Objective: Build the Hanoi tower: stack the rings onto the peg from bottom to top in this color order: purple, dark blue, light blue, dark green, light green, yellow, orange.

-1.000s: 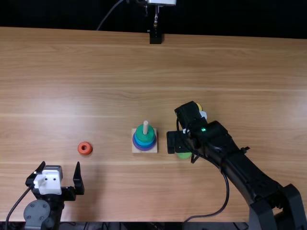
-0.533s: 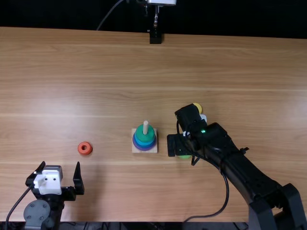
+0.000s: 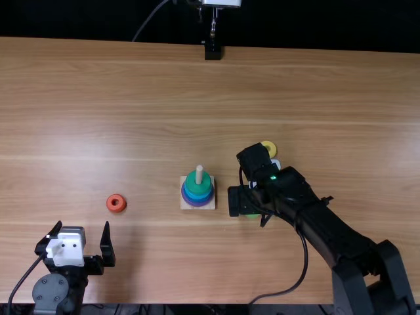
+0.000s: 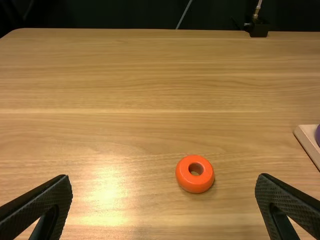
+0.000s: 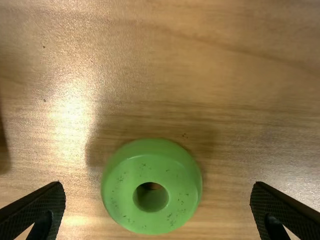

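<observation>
Top view puts my right pincer [image 3: 251, 205] to the right of the wooden base [image 3: 209, 205], over the light green ring [image 5: 151, 217] on the desk [image 3: 131, 98]. From the right wrist view I see its fingers spread wide, the ring between them, untouched. On the upright peg [image 3: 199, 172] the dark green ring [image 3: 197, 188] sits above blue and purple ones. The yellow ring [image 3: 272, 147] lies beyond my right pincer. My left pincer [image 3: 82, 225] is wide open and empty, near the orange ring [image 3: 116, 209].
</observation>
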{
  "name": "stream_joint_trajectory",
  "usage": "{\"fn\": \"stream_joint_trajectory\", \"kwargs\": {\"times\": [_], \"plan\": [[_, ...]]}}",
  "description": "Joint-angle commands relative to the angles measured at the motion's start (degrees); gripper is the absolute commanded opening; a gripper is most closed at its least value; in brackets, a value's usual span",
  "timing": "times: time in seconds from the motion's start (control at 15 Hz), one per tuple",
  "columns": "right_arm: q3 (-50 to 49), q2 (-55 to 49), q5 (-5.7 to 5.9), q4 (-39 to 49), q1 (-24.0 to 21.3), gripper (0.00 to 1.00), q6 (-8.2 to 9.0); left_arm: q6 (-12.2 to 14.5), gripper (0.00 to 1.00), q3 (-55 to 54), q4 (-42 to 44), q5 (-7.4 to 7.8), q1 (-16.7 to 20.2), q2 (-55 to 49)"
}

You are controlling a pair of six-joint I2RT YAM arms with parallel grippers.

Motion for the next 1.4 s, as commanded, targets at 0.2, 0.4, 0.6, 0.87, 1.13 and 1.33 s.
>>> {"fn": "stream_joint_trajectory", "kwargs": {"times": [0.2, 0.4, 0.6, 0.87, 1.13, 1.33], "plan": [[-0.7, 2.3, 0.11, 0.0, 0.1, 1.00, 0.47, 0.2, 1.00, -6.4, -4.6, 0.35, -0.1, -0.6], [-0.2, 4.9, 0.11, 0.1, 0.1, 1.00, 0.47, 0.2, 1.00, -6.4, -4.6, 0.35, -0.1, -0.6], [-0.2, 4.9, 0.22, 0.0, 0.1, 0.88, 0.57, 0.2, 1.00, -6.4, -4.6, 0.35, 0.0, -0.6], [-0.2, 4.7, 0.64, 0.1, 0.1, 0.00, 0.57, 0.2, 1.00, -6.4, -4.6, 0.35, 0.0, -0.6], [2.0, 4.1, 0.75, -0.6, 0.4, 0.00, 0.36, 0.2, 1.00, -6.4, -4.6, 0.35, 0.0, -0.6], [8.3, 0.3, 0.32, -1.9, 0.5, 0.00, -0.38, 0.2, 1.00, -6.4, -4.6, 0.35, 0.0, -0.6]]}}
